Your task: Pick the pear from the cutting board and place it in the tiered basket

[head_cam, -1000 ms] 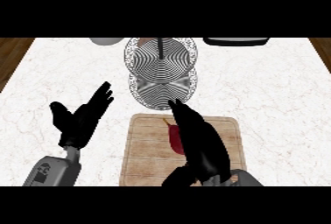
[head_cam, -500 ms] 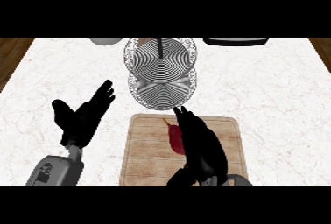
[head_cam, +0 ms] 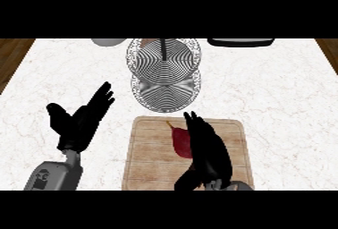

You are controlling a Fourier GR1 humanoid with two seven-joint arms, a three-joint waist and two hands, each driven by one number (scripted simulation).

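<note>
Right hand: fingers straight and together, over the cutting board.
Pear: on the board, at this hand's left edge.
Tiered basket: beyond its fingertips.
Left hand: open, resting well left.

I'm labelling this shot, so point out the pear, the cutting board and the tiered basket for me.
pear [head_cam: 179, 143]: head view, on its visible red skin.
cutting board [head_cam: 148, 166]: head view, on bare wood in its left half.
tiered basket [head_cam: 165, 93]: head view, on the wire mesh of the nearer tier.
</note>
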